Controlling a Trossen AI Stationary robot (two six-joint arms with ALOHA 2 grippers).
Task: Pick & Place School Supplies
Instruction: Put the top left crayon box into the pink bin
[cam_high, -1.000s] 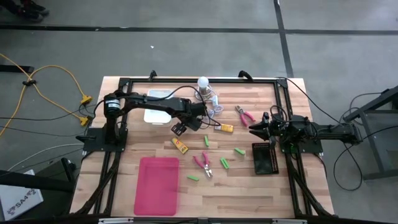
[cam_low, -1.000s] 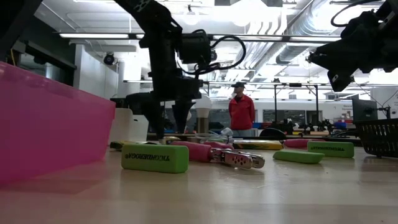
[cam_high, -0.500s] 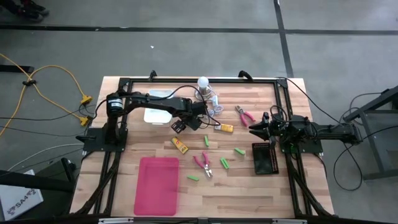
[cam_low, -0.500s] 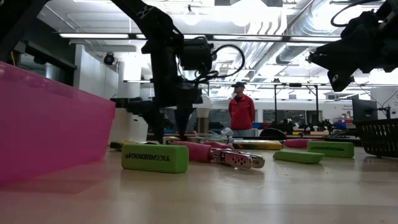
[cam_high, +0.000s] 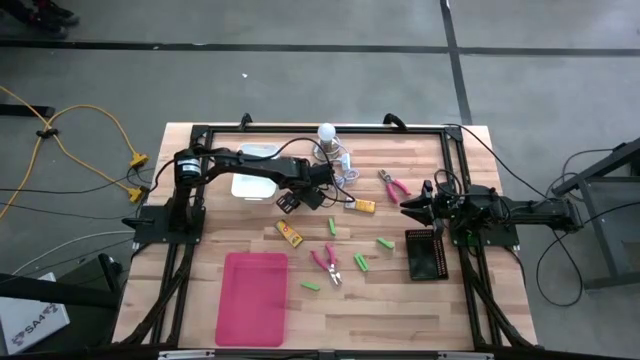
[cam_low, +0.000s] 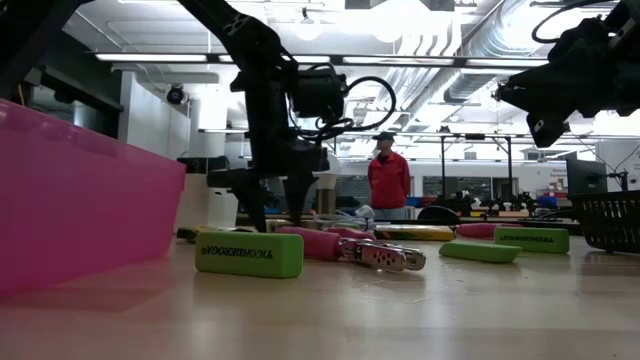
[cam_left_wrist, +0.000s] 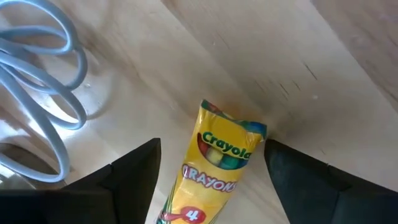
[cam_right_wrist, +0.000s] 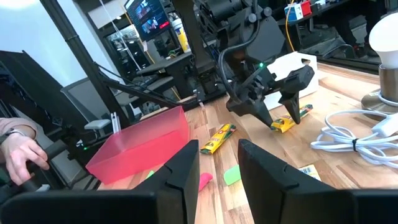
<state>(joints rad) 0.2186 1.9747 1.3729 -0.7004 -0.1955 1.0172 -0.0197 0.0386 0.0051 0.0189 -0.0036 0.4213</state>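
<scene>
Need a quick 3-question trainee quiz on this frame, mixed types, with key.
1. True or false: the left claw is shut on a crayon box.
2. Pick one. The right claw hovers nearest to: A) the black basket; B) the pink bin; C) the bulb.
3. Short answer: how many pink-handled pliers show in the high view?

Key:
1. False. It is open, with a finger on each side of the box.
2. A.
3. Two.
</scene>
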